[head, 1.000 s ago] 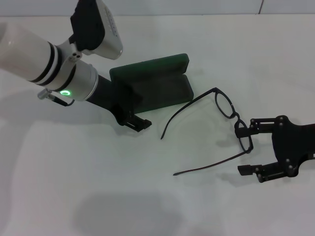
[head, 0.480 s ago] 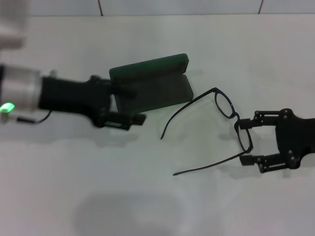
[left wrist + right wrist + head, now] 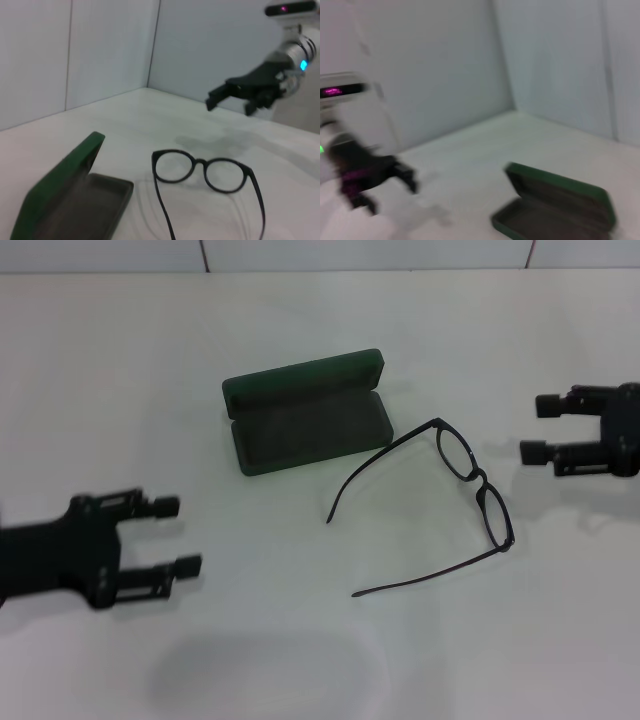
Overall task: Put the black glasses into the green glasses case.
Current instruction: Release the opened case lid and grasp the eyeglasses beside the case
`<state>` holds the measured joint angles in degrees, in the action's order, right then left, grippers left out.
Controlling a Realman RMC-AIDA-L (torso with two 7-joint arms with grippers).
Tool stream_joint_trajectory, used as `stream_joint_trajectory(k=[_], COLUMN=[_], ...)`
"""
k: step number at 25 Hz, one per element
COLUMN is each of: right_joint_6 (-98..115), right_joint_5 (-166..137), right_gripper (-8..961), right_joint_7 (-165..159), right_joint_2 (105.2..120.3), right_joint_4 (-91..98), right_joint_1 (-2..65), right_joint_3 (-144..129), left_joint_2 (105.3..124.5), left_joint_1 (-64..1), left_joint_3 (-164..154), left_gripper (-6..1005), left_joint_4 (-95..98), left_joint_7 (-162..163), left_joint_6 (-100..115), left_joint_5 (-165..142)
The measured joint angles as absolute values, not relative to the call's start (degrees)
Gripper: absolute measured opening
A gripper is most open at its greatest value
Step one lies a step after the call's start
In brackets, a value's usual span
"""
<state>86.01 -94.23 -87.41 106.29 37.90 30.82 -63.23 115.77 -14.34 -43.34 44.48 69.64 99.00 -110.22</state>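
Either side of the black glasses (image 3: 470, 480), both grippers hover, jaws apart.

Head view looks down on the table (image 3: 320, 660) — both wrist views look low, sharing the green glasses case (image 3: 55, 192).

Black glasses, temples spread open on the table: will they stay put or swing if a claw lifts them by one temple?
The black glasses look thin and light, so they would probably pivot and dangle. The slim temples likely flex. Gripping nearer the bridge seems steadier.
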Motion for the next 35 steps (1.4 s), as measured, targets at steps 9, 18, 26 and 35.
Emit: stream_joint_trajectory(k=[9,18,26,35], right_joint_6=[86.01,93.36,92.08,89.22], right_joint_5=[-113.1,-133.79,-144.93,-147.24], right_gripper=[793,774,766,765], right_joint_7=[-123.02,-152.08,-159.28,-160.03], right_joint_2=[105.43,106.4,108.7,112.34], right_joint_4=[46.58,46.42,37.83,35.8], right_joint_1=[40.16,52.67,63.19,66.28], right_joint_3=[-63.24,-63.78,-63.81,-64.03], left_joint_2=[115.31,115.41,115.41,115.7], left_joint_1=[-11.69,-12.55,-12.76,-12.78], left_joint_3=[-43.11,-43.05,-43.0,-42.97], left_gripper=[767,771,773,768], left_joint_4=[44.26,44.62,44.26,44.21], left_joint_7=[66.09,63.39,61.41,61.12], left_joint_6=[99.58,99.14,99.12,98.93], left_joint_5=[-112.63,-115.85,-116.31,-116.97])
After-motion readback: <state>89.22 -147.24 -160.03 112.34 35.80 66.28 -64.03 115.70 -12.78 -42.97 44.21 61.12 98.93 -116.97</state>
